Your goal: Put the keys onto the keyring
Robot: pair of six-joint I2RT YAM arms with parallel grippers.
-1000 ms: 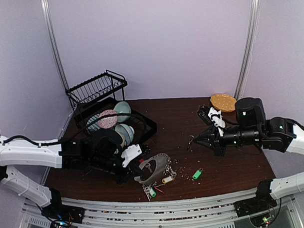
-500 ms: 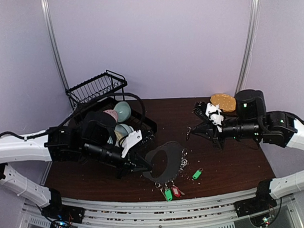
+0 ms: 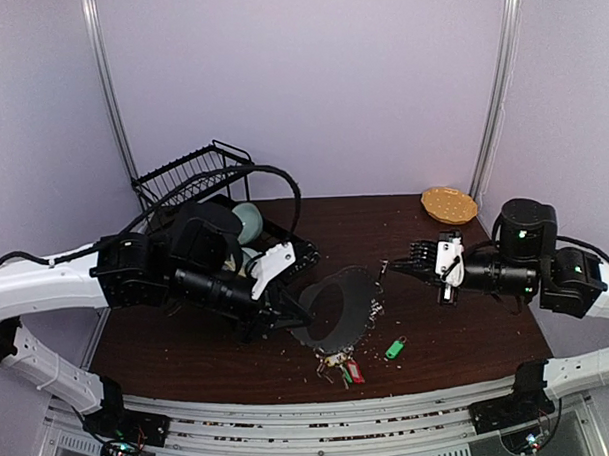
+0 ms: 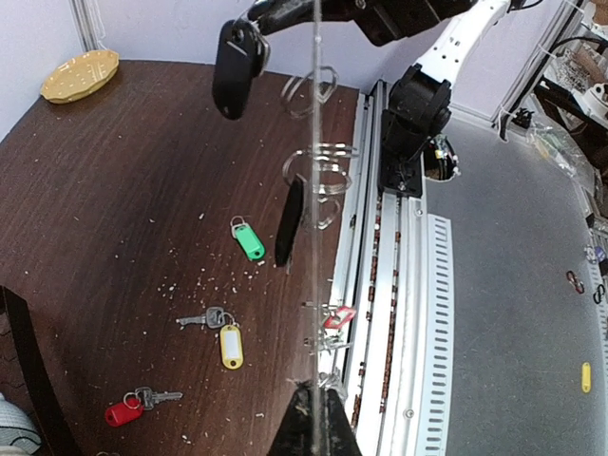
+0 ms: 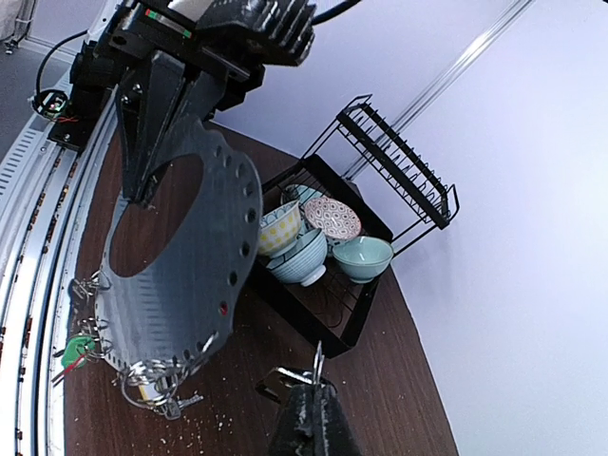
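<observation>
The left hand [image 3: 300,314] is closed on the edge of the keyring [image 3: 337,309], which is held up on its edge above the counter [image 3: 458,333], just below the centre of the top view. In the left wrist view the ring is seen edge-on as a thin vertical line rising from the closed fingers at the bottom of the frame. A bunch of keys [image 3: 341,367] with green and red tags is seen at the ring's lower rim; whether it touches the counter cannot be told.

The right hand [image 3: 394,268] is closed on a black-tagged key [image 4: 235,66], held in the air just right of the ring, apart from it.

A green-tagged key [image 3: 394,349] is left lying on the counter, right of the bunch. In the lower left of the left wrist view a yellow-tagged key [image 4: 230,345] and a red-tagged key [image 4: 123,411] are seen flat on the counter.

A black dish rack [image 3: 193,177] with bowls [image 5: 328,228] is placed at the upper left of the counter, and a round yellow-orange plate [image 3: 448,204] at its upper right.
</observation>
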